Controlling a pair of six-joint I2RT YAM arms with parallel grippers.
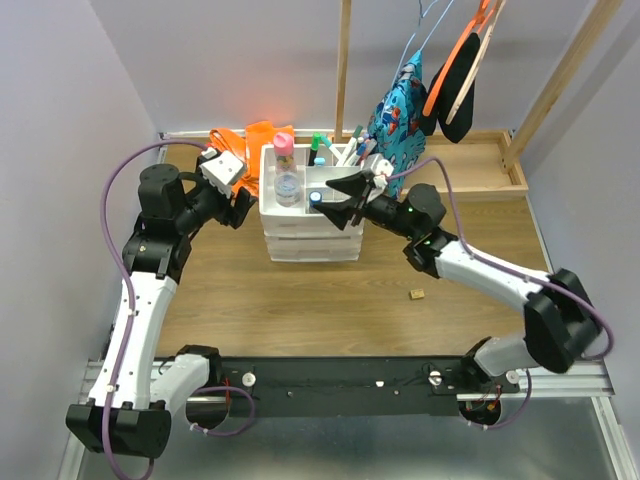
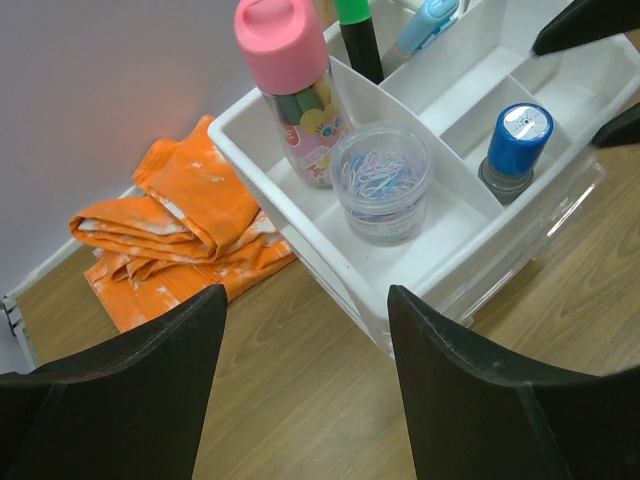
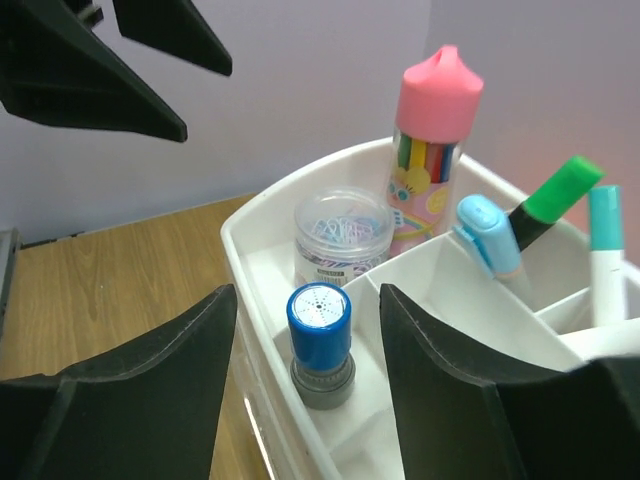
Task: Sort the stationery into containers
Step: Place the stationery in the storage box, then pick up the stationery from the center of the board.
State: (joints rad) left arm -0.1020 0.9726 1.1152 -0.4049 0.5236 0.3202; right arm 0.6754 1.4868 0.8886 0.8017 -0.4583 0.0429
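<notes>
The white drawer unit stands at mid-table, its top tray divided into compartments. In the tray are a pink-capped tube of markers, a clear round jar of paper clips, a blue-topped stamp, a green-black highlighter, a light-blue item and a teal-capped marker. My right gripper is open and empty, with the stamp just ahead between its fingers, not touching. My left gripper is open and empty over the wood left of the unit. A tan block lies on the table to the right.
An orange cloth lies crumpled behind and left of the unit. A wooden frame tray sits at the back right. Patterned and black-orange bags hang over the unit's back right. Walls close in on both sides.
</notes>
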